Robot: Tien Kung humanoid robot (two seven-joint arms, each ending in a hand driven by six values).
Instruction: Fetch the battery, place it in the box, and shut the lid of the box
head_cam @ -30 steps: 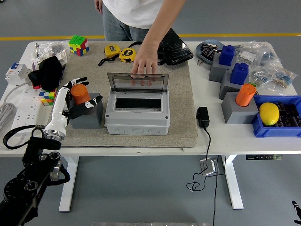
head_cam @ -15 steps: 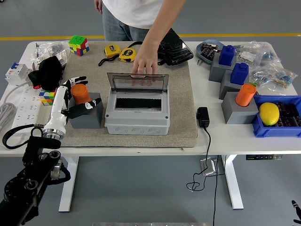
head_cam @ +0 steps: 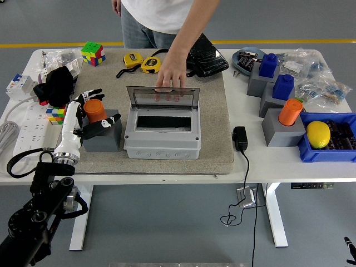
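Observation:
The orange cylindrical battery (head_cam: 94, 110) stands upright in a grey block (head_cam: 103, 135) at the left of the mat. My left hand (head_cam: 105, 106) is at the battery, open, with fingers (head_cam: 93, 93) behind it and the thumb (head_cam: 109, 120) in front on the block. The grey box (head_cam: 162, 142) sits mid-mat with its clear lid (head_cam: 162, 97) raised. A person's hand (head_cam: 171, 75) at the far side rests on the lid's top edge and holds it up. My right hand just shows at the lower right edge of the view.
Another orange battery (head_cam: 290, 111) stands on a grey block at the right, beside blue blocks (head_cam: 275, 75) and a blue bin (head_cam: 327, 146) holding a yellow lemon (head_cam: 317, 134). Cubes (head_cam: 93, 53), tape measures (head_cam: 142, 62), a power strip (head_cam: 26, 127) and a black adapter (head_cam: 240, 138) lie around the mat.
My left forearm has swung slightly right at its lower end, while the hand stays at the battery. The battery, the box and the person's hand have not moved.

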